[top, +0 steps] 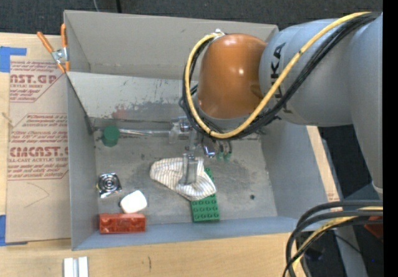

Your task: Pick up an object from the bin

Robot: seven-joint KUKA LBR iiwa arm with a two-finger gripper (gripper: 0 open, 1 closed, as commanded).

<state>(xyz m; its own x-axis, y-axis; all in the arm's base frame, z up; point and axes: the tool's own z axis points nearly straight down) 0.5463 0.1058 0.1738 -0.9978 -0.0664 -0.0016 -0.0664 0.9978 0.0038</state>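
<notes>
- Up front by the near wall of the bin (81, 164): a red brick (122, 223) in the left corner, with a white lump (133, 201) just behind it.
- A green brick (205, 208) sits further right.
- A shiny metal bit (109, 183) lies left of the lump.
- Mid floor there's a crumpled white striped cloth (171, 175) touching the green brick. The claw (191, 173) is pressed down into it, and I honestly can't tell how open it is or if it's got any hold.
- Back left: a small green knob (111, 136).

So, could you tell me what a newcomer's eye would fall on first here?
The big orange cover on the arm, over the middle of the bin, draws the eye first. Below it the pincer is down at a crumpled pale cloth, with a green studded brick at the cloth's near edge. A red brick lies in the near left corner.
</notes>
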